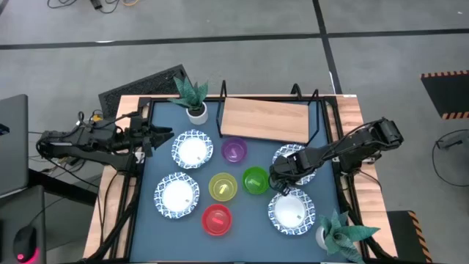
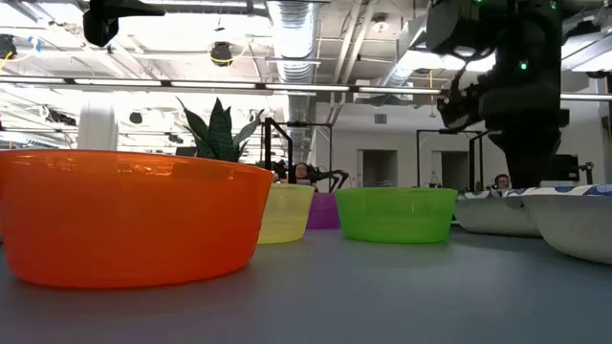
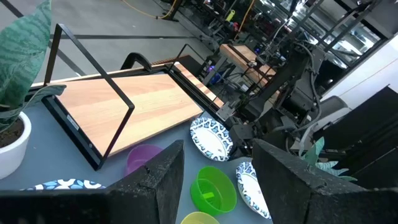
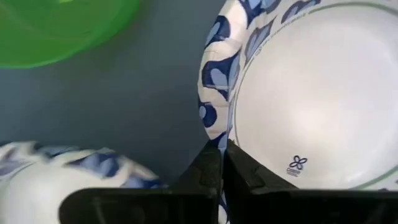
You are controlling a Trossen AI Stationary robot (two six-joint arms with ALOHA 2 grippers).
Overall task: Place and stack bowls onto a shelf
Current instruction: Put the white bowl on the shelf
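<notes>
In the high view my right gripper [image 1: 279, 174] is shut on a blue-rimmed white bowl [image 1: 290, 156] near the table's right side, in front of the wooden shelf [image 1: 265, 119]. A second blue-rimmed bowl [image 1: 291, 211] sits just nearer, and two more [image 1: 192, 149] [image 1: 177, 195] rest on the left. The purple [image 1: 234, 151], green [image 1: 255, 180], yellow [image 1: 223, 186] and red [image 1: 216, 219] bowls stand on their bases in the middle. My left gripper [image 1: 160, 136] hovers open at the left edge, beside the far-left bowl, touching nothing. My right gripper [image 4: 222, 163] pinches the blue-patterned rim [image 4: 219, 144] of the bowl on its near-left side. One finger [image 4: 241, 174] is inside on the white surface, and the other [image 4: 205, 171] is outside on the patterned wall. In the left wrist view the bowl [image 3: 210, 137] looks tilted.
A potted plant [image 1: 194, 99] stands at the shelf's left end and another [image 1: 338, 233] at the near right corner. The shelf board is bare, with black wire uprights [image 3: 93, 68] at its ends. The coloured bowls crowd the table's middle.
</notes>
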